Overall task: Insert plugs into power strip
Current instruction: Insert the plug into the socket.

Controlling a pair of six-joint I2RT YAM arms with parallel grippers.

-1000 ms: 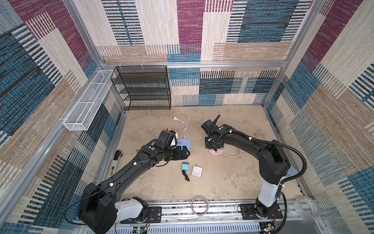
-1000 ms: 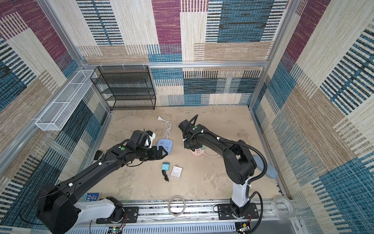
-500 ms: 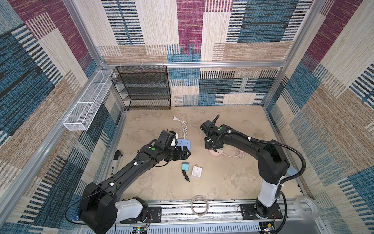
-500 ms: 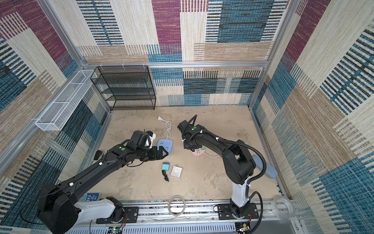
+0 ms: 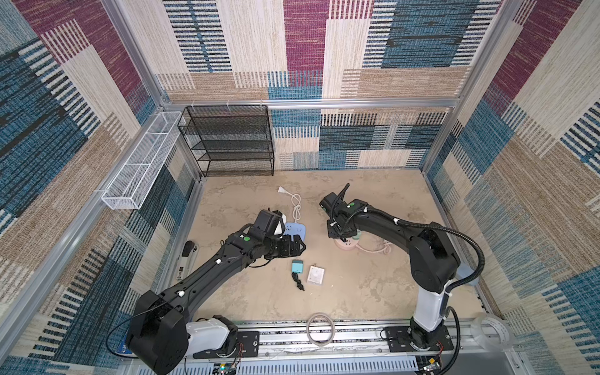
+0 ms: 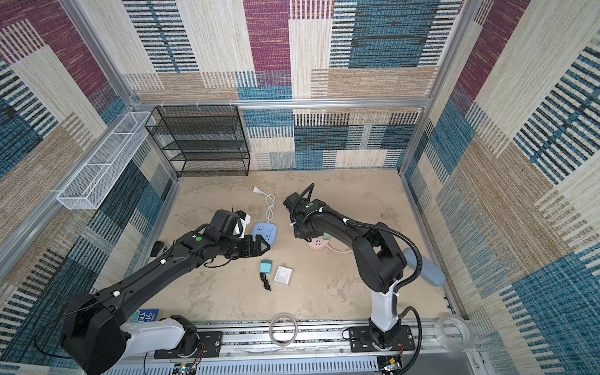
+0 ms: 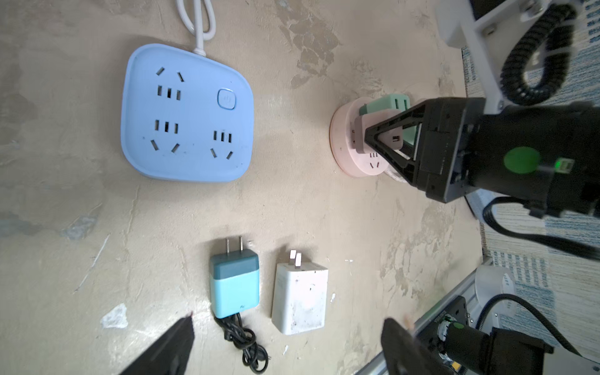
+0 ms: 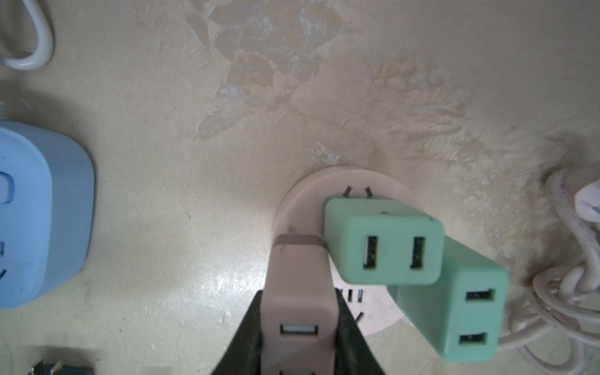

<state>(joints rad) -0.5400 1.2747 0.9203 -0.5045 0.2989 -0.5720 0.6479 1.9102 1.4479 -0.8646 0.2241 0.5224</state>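
A boxy pink plug (image 8: pixel 297 269) stands upright on a round pink power strip (image 8: pixel 308 198), clamped from both sides between the narrowed fingers of the right end effector (image 8: pixel 299 311); whether its prongs are fully seated cannot be told. Two mint green plugs (image 8: pixel 383 246) (image 8: pixel 467 315) stand in the same strip just beside it, the nearer one almost touching the pink plug. The strip sits near the middle of the tabletop (image 5: pixel 373 194), slightly toward the right edge, with its pale cord (image 8: pixel 571 292) bundled beside it.

Toward the front edge, a teal plug (image 7: pixel 234 285) and a white plug (image 7: pixel 300 295) lie flat side by side, close but apart, prongs pointing toward the back edge; the teal plug's black cord (image 7: pixel 246 341) is coiled at its tail. The left end effector (image 7: pixel 289 324) hovers above these two with its fingers spread wide, holding nothing.

A flat blue power strip (image 7: pixel 185 113) lies left of the round one, well apart from it, all its sockets bare; its white cord (image 5: pixel 295 207) loops toward the back edge. A black wire rack (image 5: pixel 232 139) stands in the back left corner.
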